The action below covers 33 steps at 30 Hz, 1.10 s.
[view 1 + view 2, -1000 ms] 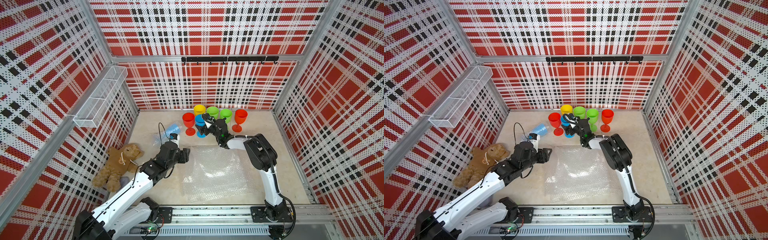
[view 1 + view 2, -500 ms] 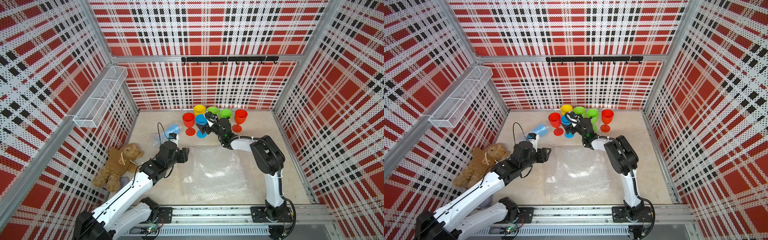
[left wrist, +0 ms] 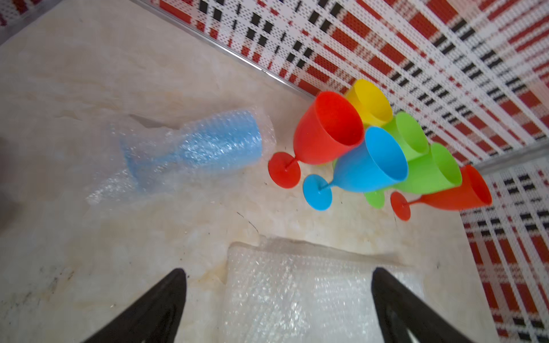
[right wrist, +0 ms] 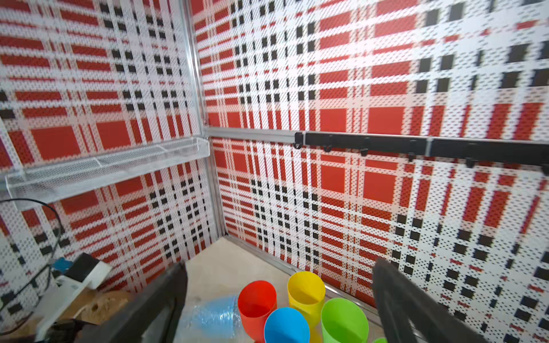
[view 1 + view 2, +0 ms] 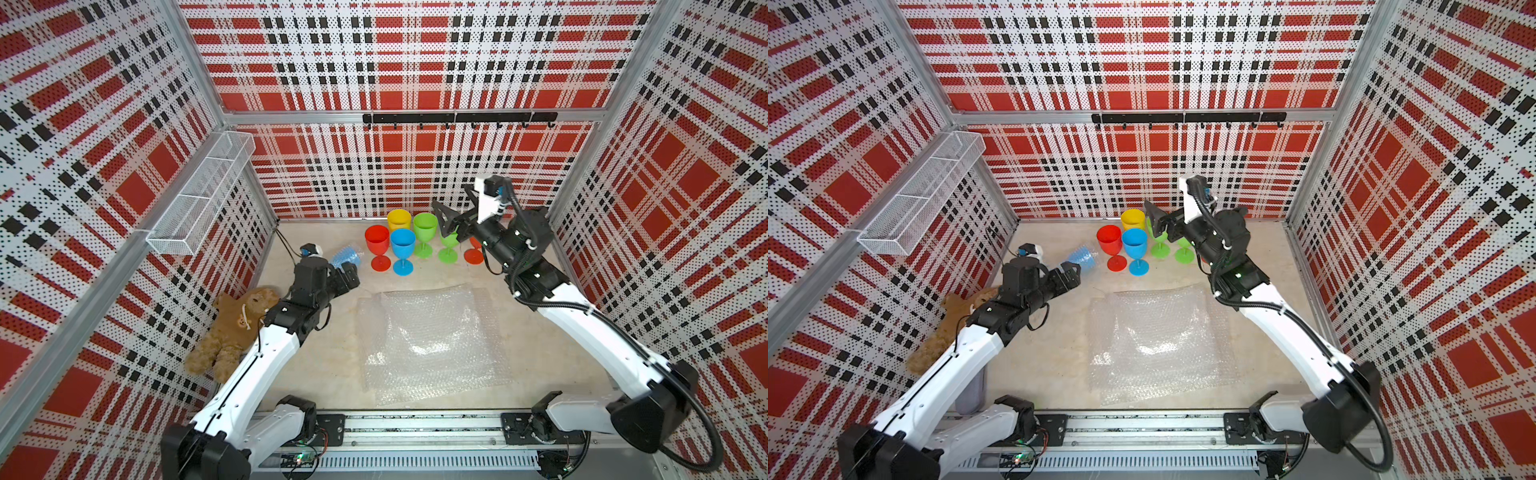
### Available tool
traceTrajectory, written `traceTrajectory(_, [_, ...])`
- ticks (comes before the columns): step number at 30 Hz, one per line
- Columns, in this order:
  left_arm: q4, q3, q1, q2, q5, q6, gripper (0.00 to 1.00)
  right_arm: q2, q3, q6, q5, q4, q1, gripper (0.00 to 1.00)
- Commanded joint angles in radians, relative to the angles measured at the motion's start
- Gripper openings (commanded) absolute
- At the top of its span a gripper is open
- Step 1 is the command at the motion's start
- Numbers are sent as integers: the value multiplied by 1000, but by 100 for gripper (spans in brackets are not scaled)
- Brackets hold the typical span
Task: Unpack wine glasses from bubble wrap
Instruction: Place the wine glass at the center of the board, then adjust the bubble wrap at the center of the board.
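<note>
Clearly the unpacking is near its end. Six wine glasses stand upright and bare in a tight cluster at the back of the desk: a red goblet, a yellow goblet, a blue goblet, two green ones and a second red one partly hidden behind the right arm in both top views. One glass is left: the wrapped blue goblet lies on its side just left of the cluster, its mouth toward the red one, with bubble wrap clinging round bowl and stem. Spent bubble wrap sheets lie flat in the middle of the desk.

The left arm reaches out, its jaws wide apart and empty, over the corner of the flat sheets and near the wrapped goblet. The right jaws, also spread wide and holding nothing, hang raised above the cluster.

My guess is that the next move is a reach for the last bundle. It calls for one arm to pin or lift the goblet and the other to pinch a loose edge of wrap, well away from the standing glasses, which look easy to topple.

The desk is pale, marbled and scuffed. Red, black and white plaid walls close it in. A wire basket hangs on the left wall, a black hook rail runs along the back, and a teddy bear lies by the left wall.
</note>
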Motion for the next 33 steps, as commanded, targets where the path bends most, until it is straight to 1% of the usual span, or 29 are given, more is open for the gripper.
traceTrajectory(1, [-25,60,99,113,-7,-170,98,-123,-213,226,75,-87,-45,100])
traceTrajectory(2, [-56,93,128,174,-8,-214,98,-148,-239,314,-56,-85,-109,100])
traceTrajectory(3, [-86,128,142,232,-1,-253,98,-152,-235,380,-150,-121,-155,100])
traceTrajectory(4, [-122,171,157,294,7,-285,98,-144,-216,444,-233,-180,-197,100])
traceTrajectory(5, [-153,211,165,362,21,-302,98,-144,-206,447,-266,-219,-205,100])
traceTrajectory(8, [-161,290,175,491,76,-312,98,-150,-191,433,-213,-377,-203,100])
traceTrajectory(9, [-160,319,171,520,68,-289,98,-154,-185,418,-197,-423,-202,100])
traceTrajectory(10, [-167,359,168,546,34,-250,98,-159,-185,404,-181,-465,-201,100])
traceTrajectory(11, [-169,392,164,565,-10,-203,98,-172,-201,401,-174,-475,-200,100])
traceTrajectory(13, [-149,443,163,598,-75,-96,98,-208,-256,400,-196,-436,-200,100])
traceTrajectory(15, [-89,456,185,623,-63,-26,98,-233,-300,418,-236,-387,-198,100])
traceTrajectory(16, [-54,457,201,636,-34,-14,98,-237,-312,424,-259,-371,-198,100])
traceTrajectory(19, [71,456,250,679,111,9,99,-239,-330,436,-305,-341,-197,100])
traceTrajectory(22, [156,480,272,741,209,48,99,-239,-337,435,-332,-339,-194,100])
traceTrajectory(23, [153,504,276,775,235,65,99,-242,-338,433,-337,-340,-195,100])
traceTrajectory(26, [113,577,283,883,363,116,99,-259,-343,424,-345,-340,-193,100])
traceTrajectory(27, [99,590,287,908,398,131,97,-264,-344,416,-349,-340,-189,100])
traceTrajectory(30, [122,567,279,910,500,141,95,-260,-343,401,-357,-354,-171,100])
traceTrajectory(31, [141,544,275,892,508,146,95,-255,-342,363,-356,-360,-161,100])
traceTrajectory(33, [163,503,259,858,505,163,96,-246,-342,348,-352,-369,-143,100])
